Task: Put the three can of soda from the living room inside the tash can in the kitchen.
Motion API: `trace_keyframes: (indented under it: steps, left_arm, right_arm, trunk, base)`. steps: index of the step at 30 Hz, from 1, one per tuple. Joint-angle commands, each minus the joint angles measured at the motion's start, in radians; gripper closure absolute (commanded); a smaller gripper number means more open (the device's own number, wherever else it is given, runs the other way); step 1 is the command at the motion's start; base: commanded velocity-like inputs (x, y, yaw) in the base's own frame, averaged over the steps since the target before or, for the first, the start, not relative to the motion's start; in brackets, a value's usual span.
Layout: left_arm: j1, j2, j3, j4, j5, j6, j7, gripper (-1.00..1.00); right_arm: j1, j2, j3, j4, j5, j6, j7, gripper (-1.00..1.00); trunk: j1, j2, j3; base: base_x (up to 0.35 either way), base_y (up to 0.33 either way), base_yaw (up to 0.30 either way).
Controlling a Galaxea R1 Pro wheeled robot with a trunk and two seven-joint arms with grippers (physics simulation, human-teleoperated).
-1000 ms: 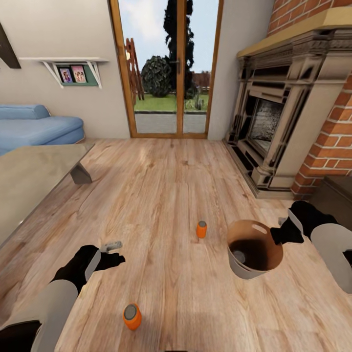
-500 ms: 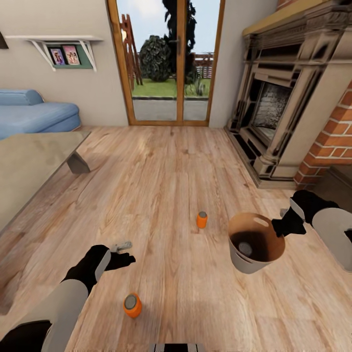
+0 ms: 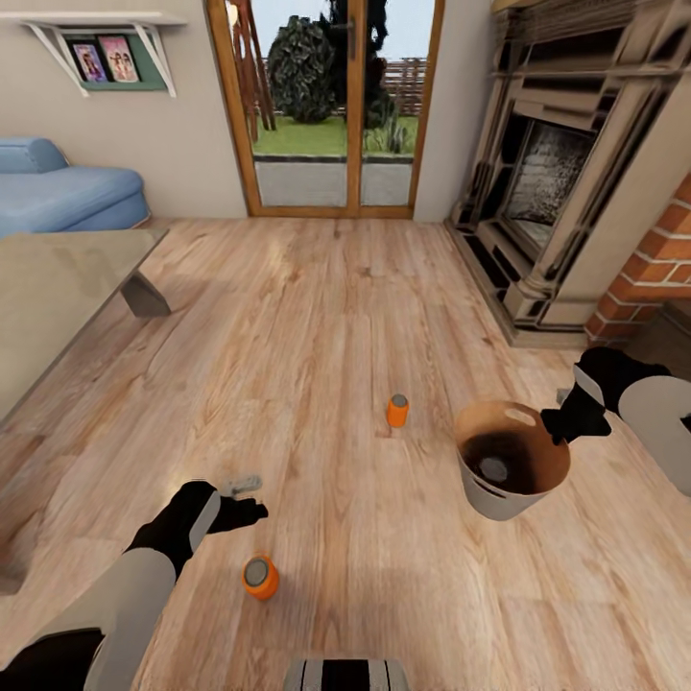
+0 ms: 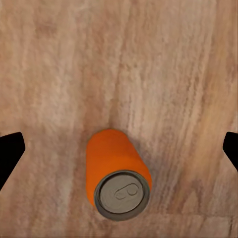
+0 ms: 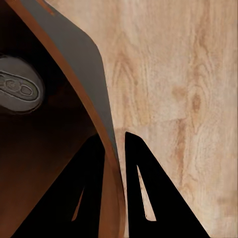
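Two orange soda cans stand upright on the wood floor. The near orange can [image 3: 260, 577] [image 4: 118, 173] sits just below my left gripper [image 3: 251, 497], whose fingers are spread wide and open on either side of it without touching. The far orange can [image 3: 397, 410] stands alone mid-floor. To its right the tash can [image 3: 512, 470] [image 5: 79, 54] is tilted, and my right gripper [image 3: 566, 422] [image 5: 113, 141] is shut on its rim, one finger inside and one outside. A grey can top [image 3: 493, 468] [image 5: 17, 89] lies in the bin; its body colour is hidden.
A grey low table [image 3: 58, 288] fills the left side with the blue sofa [image 3: 58, 192] behind it. The brick fireplace [image 3: 566, 192] lines the right wall. Wood-framed glass doors [image 3: 331, 106] stand at the back. Open plank floor lies between them.
The whole picture has shifted as the camera moved. My left hand has come nearer to the near orange can. My right gripper still grips the bin's rim.
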Motion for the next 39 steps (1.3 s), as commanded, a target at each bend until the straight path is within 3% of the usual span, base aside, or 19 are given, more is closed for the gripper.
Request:
trace_keyframes:
  steps: [1, 2, 10, 13, 16, 19, 26, 34, 39]
  left_arm:
    - [0.000, 0.000, 0.000, 0.011, 0.000, 0.000, 0.000, -1.00]
    - [0.000, 0.000, 0.000, 0.013, 0.000, 0.000, 0.000, -1.00]
    - [0.000, -0.001, 0.000, 0.017, 0.000, 0.000, -0.002, -1.00]
    - [0.000, -0.001, 0.000, 0.017, 0.001, 0.000, -0.002, -1.00]
    - [0.000, 0.000, 0.000, 0.017, 0.001, 0.000, -0.002, -1.00]
    - [0.000, -0.001, 0.000, 0.017, 0.001, 0.000, -0.002, -1.00]
    - [0.001, -0.026, -0.001, 0.010, 0.003, 0.002, -0.013, -1.00]
    - [0.001, -0.038, -0.001, 0.007, 0.003, 0.035, -0.012, -1.00]
    - [0.001, -0.038, -0.002, 0.004, 0.003, 0.046, -0.009, -1.00]
  right_arm:
    - [-0.027, 0.000, 0.017, 0.003, -0.021, 0.003, 0.007, 1.00]
    - [-0.042, 0.001, 0.041, 0.005, -0.020, 0.003, 0.008, 1.00]
    - [-0.083, 0.004, 0.089, 0.007, -0.020, 0.003, 0.008, 1.00]
    - [-0.119, 0.006, 0.136, 0.009, -0.020, 0.003, 0.008, 1.00]
    - [-0.125, 0.007, 0.147, 0.009, -0.020, 0.003, 0.008, 1.00]
    - [-0.127, 0.007, 0.152, 0.009, -0.020, 0.003, 0.008, 1.00]
    - [-0.128, 0.021, 0.155, 0.009, -0.020, 0.003, 0.008, 1.00]
    - [-0.128, 0.028, 0.155, 0.009, -0.020, 0.003, 0.008, 1.00]
    - [-0.128, 0.030, 0.156, 0.008, -0.020, 0.003, 0.008, 1.00]
  trunk:
    - [0.000, 0.000, -0.005]
    - [0.001, -0.001, -0.011]
    - [0.004, -0.003, -0.054]
    - [0.006, -0.003, -0.070]
    - [0.007, -0.004, -0.087]
    - [0.008, -0.005, -0.103]
    - [0.008, -0.005, -0.113]
    - [0.008, -0.005, -0.123]
    - [0.010, -0.006, -0.148]
  base:
    - [0.000, 0.000, 0.000]
    - [0.000, 0.000, 0.000]
    - [0.000, 0.000, 0.000]
    - [0.000, 0.000, 0.000]
    - [0.000, 0.000, 0.000]
    - [0.000, 0.000, 0.000]
    - [0.000, 0.000, 0.000]
    - [0.000, 0.000, 0.000]
    - [0.000, 0.000, 0.000]
